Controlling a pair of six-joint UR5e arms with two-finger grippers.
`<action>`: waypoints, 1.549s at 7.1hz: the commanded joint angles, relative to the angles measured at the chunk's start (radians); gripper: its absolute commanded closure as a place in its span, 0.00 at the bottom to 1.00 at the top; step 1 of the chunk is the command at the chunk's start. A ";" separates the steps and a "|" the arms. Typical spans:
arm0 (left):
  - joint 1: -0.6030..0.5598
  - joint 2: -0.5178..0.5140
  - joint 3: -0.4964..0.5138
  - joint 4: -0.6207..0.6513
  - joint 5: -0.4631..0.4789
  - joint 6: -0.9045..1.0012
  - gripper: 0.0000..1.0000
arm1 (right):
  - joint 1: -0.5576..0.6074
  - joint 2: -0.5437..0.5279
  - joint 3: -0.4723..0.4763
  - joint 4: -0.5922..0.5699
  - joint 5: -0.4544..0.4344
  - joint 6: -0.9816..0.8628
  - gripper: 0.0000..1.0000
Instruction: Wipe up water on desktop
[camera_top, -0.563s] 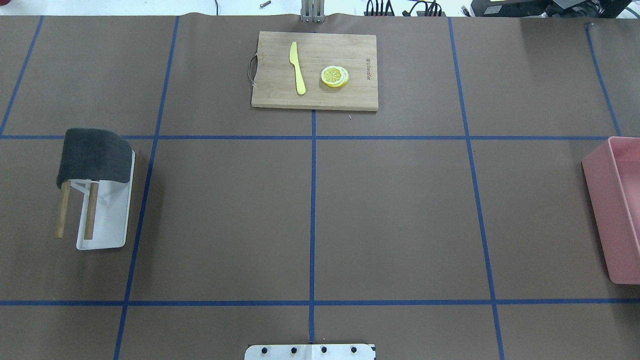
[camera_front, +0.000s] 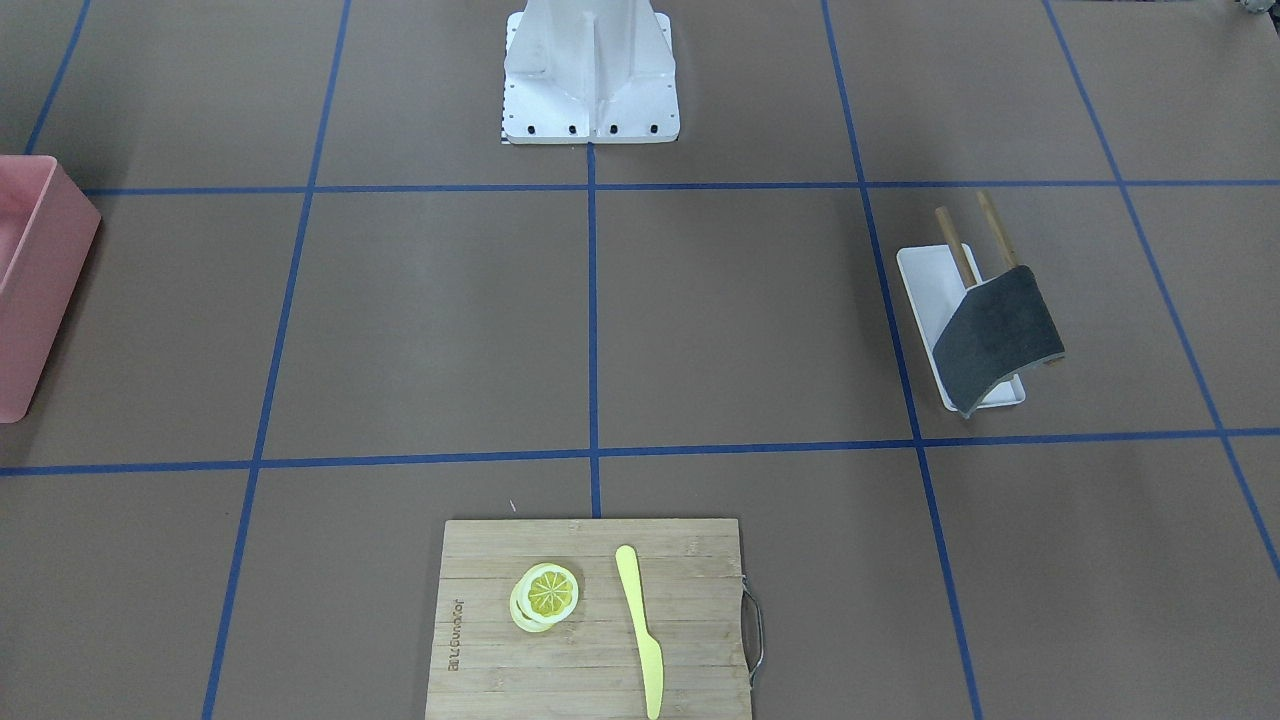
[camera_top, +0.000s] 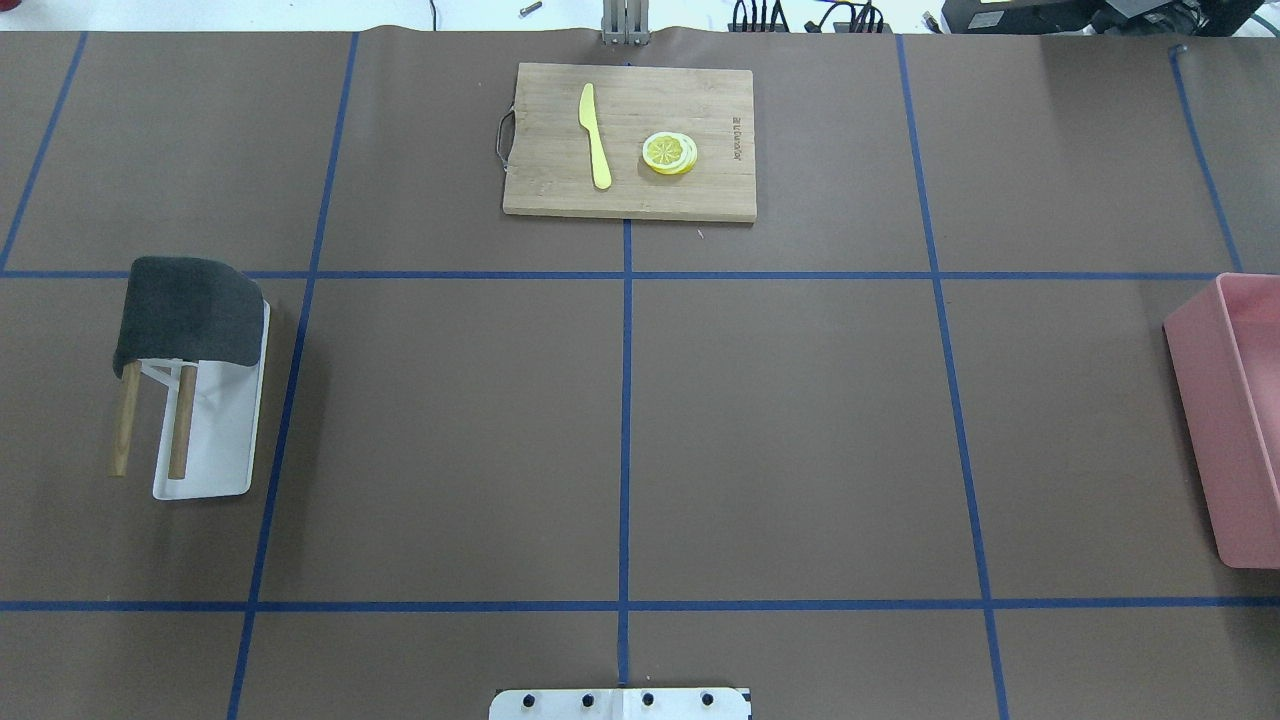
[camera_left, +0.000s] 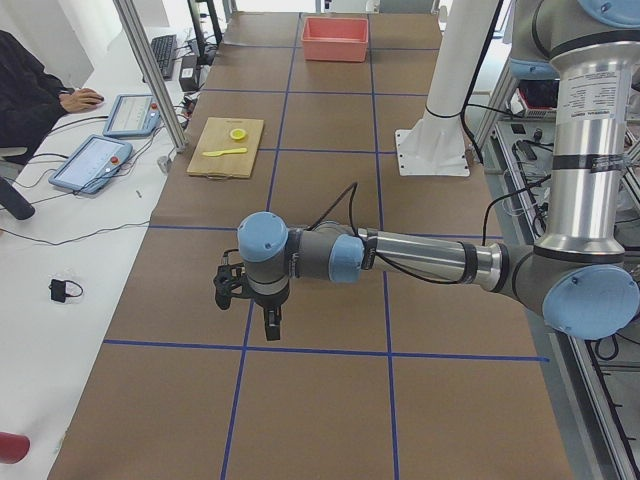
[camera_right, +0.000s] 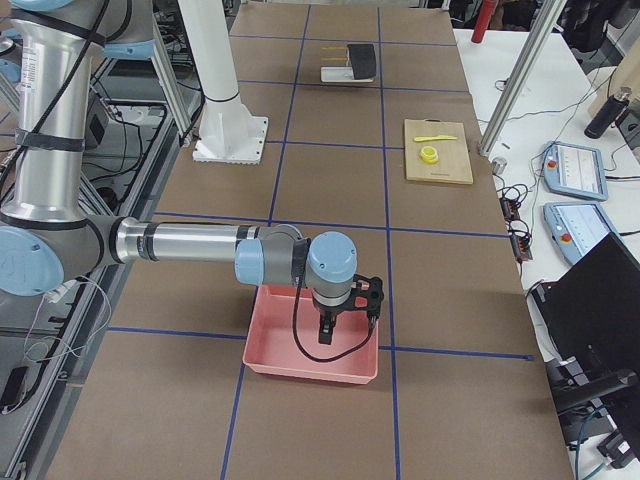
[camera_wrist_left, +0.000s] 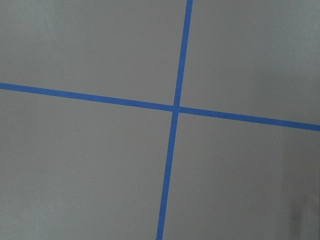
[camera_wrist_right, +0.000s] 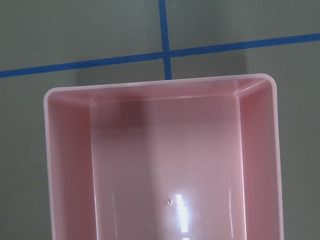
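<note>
The desktop (camera_top: 790, 430) is a flat brown surface crossed by blue tape lines; I see no water on it in any view. A dark grey cloth (camera_top: 188, 310) hangs over a wooden-rod rack on a white tray (camera_top: 225, 440) at the left. My left gripper (camera_left: 268, 325) hovers above a tape crossing (camera_wrist_left: 175, 107) near the desktop's left end, far from the cloth. My right gripper (camera_right: 326, 335) hangs over the pink bin (camera_right: 310, 372). Both show only in the side views, so I cannot tell whether they are open or shut.
A bamboo cutting board (camera_top: 550, 180) at the far middle carries a yellow knife (camera_top: 595, 135) and lemon slices (camera_top: 669, 153). The pink bin (camera_top: 1210, 430) sits at the right edge and looks empty in the right wrist view (camera_wrist_right: 65, 165). The robot's white base (camera_front: 590, 110) stands at the near middle.
</note>
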 joint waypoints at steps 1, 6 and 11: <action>0.000 0.000 0.001 0.000 0.000 0.000 0.02 | 0.002 0.001 0.003 0.001 0.001 0.000 0.00; 0.002 -0.002 0.002 0.002 0.008 0.000 0.02 | 0.002 0.001 0.006 0.000 -0.002 0.000 0.00; 0.003 -0.012 -0.030 0.002 0.005 -0.009 0.02 | 0.002 0.004 0.006 0.001 0.005 0.002 0.00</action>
